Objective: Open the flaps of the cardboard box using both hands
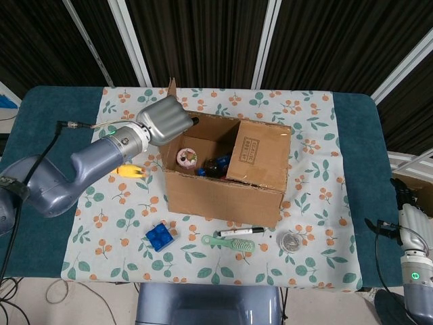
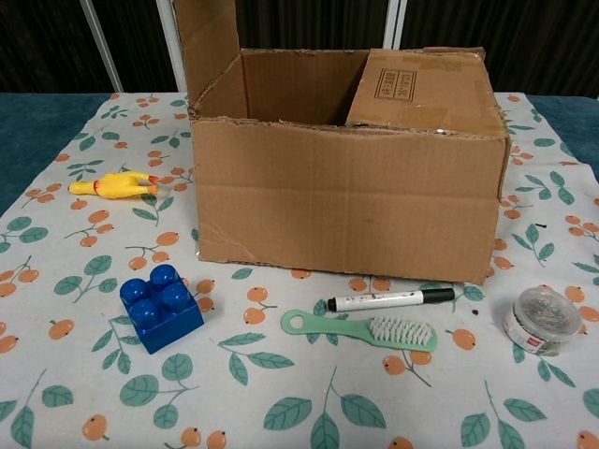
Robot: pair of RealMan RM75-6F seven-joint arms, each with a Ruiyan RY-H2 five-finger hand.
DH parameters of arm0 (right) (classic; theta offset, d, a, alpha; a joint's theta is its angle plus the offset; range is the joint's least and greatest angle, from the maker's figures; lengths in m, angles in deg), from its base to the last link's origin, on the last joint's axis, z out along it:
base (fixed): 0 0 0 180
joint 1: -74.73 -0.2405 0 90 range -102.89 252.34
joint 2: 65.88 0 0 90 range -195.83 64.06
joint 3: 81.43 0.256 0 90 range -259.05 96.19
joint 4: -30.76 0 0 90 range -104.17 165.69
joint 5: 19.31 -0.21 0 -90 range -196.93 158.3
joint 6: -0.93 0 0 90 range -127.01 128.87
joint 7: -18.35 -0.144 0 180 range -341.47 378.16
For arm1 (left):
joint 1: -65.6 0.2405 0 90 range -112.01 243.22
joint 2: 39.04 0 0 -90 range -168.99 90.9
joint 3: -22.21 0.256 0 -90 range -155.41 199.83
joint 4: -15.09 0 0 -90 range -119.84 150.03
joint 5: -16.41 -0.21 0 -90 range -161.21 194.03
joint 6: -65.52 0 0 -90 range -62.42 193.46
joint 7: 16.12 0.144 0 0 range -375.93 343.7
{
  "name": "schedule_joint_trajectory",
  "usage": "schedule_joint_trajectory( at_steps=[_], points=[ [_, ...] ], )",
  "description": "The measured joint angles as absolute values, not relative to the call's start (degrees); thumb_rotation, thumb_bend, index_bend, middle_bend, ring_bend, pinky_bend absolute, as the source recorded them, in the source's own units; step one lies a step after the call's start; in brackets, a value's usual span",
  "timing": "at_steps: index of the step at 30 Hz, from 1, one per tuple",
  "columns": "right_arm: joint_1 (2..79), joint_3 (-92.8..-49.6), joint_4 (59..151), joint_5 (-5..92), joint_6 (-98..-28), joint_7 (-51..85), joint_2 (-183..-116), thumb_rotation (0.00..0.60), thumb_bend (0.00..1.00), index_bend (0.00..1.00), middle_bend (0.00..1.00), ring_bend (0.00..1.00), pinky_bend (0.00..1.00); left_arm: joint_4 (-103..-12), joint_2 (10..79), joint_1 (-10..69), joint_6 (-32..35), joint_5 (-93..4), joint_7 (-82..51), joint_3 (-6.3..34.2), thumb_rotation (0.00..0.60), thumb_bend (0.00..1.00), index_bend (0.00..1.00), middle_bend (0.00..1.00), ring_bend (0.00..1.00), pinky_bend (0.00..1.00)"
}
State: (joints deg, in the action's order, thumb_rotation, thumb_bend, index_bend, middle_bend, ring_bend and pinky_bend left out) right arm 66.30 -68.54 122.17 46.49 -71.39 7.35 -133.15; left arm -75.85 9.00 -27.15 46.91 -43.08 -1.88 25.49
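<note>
Left hand (image 1: pixel 161 120) against raised left flap (image 2: pixel 208 39) — cardboard box (image 2: pixel 346 201) (right flap down)

Some printing sits on the cardboard box (image 2: pixel 346 201): a small dark stamped block of lines on its right flap (image 2: pixel 426 89), near the flap's inner edge. The letters are too small to read.

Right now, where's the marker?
In both views the marker lies on the tablecloth in front of the cardboard box, just behind the green brush.

Right hand (image 1: pixel 411 227) cropped at frame edge, finger pose unreadable
</note>
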Motion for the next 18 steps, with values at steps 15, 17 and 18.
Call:
schedule_joint_trajectory(
  at_steps=[15, 17, 18],
  points=[
    [66.4, -68.6, 122.4, 46.7, -71.6, 7.4, -133.1, 0.600, 0.26, 0.00, 0.00, 0.00, 0.21, -77.0, 5.8, -22.9, 46.9, -43.3, -0.7, 26.5, 0.600, 0.81, 0.25, 0.43, 0.47, 0.54],
    [66.4, -68.6, 122.5, 46.7, -71.6, 7.4, -133.1, 0.600, 0.26, 0.00, 0.00, 0.00, 0.21, -77.0, 5.6, -22.3, 46.9, -43.4, -0.6, 26.6, 0.600, 0.81, 0.25, 0.43, 0.47, 0.54],
    [66.4, -68.6, 122.5, 46.7, -71.6, 7.5, -133.1, 0.600, 0.26, 0.00, 0.00, 0.00, 0.21, -77.1, 5.5, -22.0, 46.9, -43.4, -0.6, 26.7, 0.600, 0.81, 0.25, 0.43, 0.47, 0.54]
  ],
)
